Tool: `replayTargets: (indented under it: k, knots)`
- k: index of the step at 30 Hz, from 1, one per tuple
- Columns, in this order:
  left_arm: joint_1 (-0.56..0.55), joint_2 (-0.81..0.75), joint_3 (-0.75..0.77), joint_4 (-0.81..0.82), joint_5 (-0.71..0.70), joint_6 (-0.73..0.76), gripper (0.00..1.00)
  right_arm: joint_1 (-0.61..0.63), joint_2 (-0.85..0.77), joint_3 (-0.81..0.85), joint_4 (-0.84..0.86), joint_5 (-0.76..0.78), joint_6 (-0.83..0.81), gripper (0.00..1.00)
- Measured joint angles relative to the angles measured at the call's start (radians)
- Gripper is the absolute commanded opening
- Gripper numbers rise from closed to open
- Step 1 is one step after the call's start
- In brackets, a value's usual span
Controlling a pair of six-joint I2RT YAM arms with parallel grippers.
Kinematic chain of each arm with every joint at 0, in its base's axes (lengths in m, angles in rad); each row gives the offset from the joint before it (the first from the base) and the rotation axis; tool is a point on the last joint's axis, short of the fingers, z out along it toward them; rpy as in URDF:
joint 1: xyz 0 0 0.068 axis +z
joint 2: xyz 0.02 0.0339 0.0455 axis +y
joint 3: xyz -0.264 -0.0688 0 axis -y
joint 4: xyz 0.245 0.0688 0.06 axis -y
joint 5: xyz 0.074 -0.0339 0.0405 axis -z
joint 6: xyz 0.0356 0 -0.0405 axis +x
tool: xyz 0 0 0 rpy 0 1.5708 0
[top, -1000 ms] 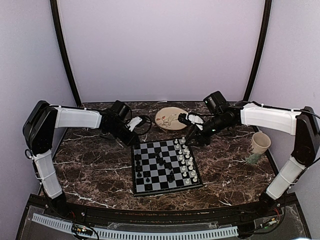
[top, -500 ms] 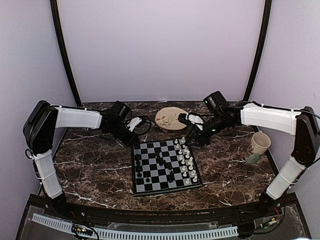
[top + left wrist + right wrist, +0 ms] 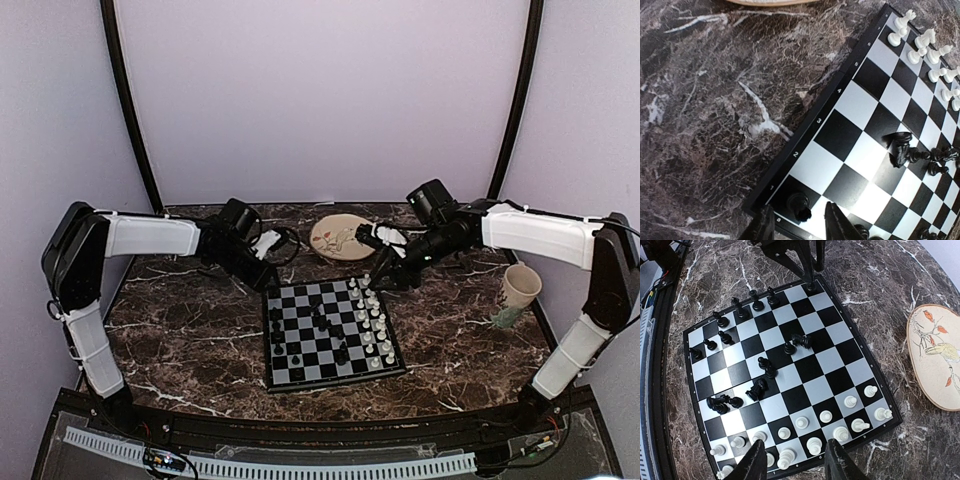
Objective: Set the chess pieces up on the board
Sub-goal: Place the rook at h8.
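The board (image 3: 340, 379) lies mid-counter (image 3: 180, 320), with white pieces (image 3: 372, 320) lined along its right side and several black pieces (image 3: 760, 387) toppled in the middle. The left gripper (image 3: 801, 227) stands open astride a black piece (image 3: 800, 206) on the far left corner square. Closing off-centre may tip it or shove the board. The right gripper (image 3: 797, 462) hangs open over the white rows and could knock them.

Floral plate (image 3: 338, 238), cup (image 3: 521, 286), marble table (image 3: 180, 325)
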Motion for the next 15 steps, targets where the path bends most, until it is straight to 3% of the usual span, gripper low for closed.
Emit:
replayTargets:
  k: [4, 7, 9, 11, 15]
  knots:
    - [0.000, -0.101, -0.001, 0.005, -0.015, 0.004, 0.47, 0.000, 0.007, 0.056, -0.040, 0.011, -0.013, 0.40]
    - [0.000, -0.250, -0.055, 0.119, -0.022, 0.015, 0.73, 0.000, 0.023, 0.122, -0.066, 0.037, -0.023, 0.39]
    - [0.000, -0.353, -0.126, 0.233, -0.036, 0.022, 0.82, 0.000, 0.045, 0.179, -0.084, 0.053, -0.027, 0.39]
    - [0.001, -0.430, -0.200, 0.352, -0.051, 0.007, 0.82, 0.002, 0.079, 0.237, -0.091, 0.069, -0.035, 0.39]
    - [0.009, -0.436, -0.254, 0.443, -0.057, -0.024, 0.69, 0.016, 0.176, 0.318, -0.092, 0.102, -0.058, 0.37]
